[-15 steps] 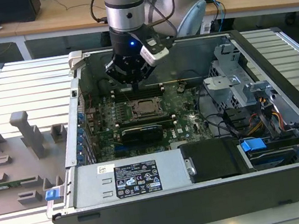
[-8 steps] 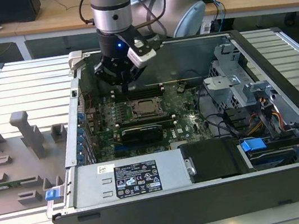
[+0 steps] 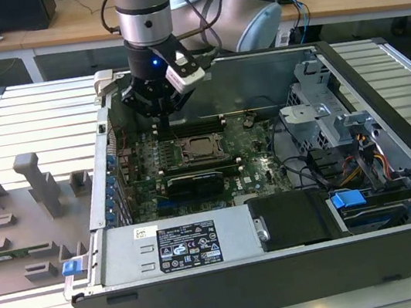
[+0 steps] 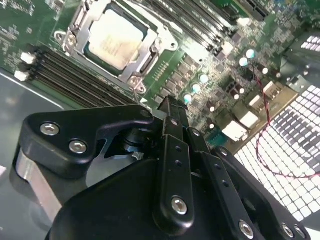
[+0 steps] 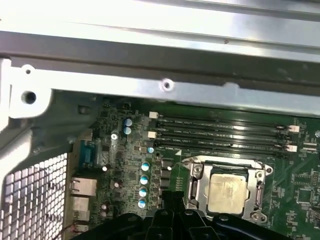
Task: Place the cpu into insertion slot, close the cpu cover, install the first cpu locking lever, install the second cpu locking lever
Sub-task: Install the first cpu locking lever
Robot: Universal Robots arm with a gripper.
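**Op:** Where does the work stand?

**Obs:** The cpu (image 4: 116, 40) sits flat in the insertion slot (image 3: 182, 154), inside the open case (image 3: 288, 281) on the slatted table (image 3: 27, 112). The cpu cover (image 4: 79, 24) lies down around it, and the chip shows through its window. I can't tell whether the locking levers are latched.

**Op:** And my tool?

**Obs:** Your gripper (image 4: 170, 106) hovers over the board (image 3: 256, 150), near the slot and touching nothing. The fingers (image 4: 170, 125) look pressed together with nothing between them.

**Op:** How do I do this step well?

**Obs:** My read is that this is lever work. Use the joined tip as a pusher and come in low. Bear on the thin wire alone, and keep off the chip's top and the cover's window edge. Press slowly and steadily, because a wire like that likely springs back.

**Op:** Surfaces?

**Obs:**
- Chip top: dull silver-grey, matte, square.
- Cover: thin bright stamped metal with hard edges.
- Board: green and crowded, with a row of small round silver-capped capacitors (image 5: 145, 179) beside the slot.
- Memory slots (image 5: 220, 132): long and black, with white clips at the ends.
- Case: grey sheet metal, perforated at one wall.
- Fingers: black, studded with screw heads.
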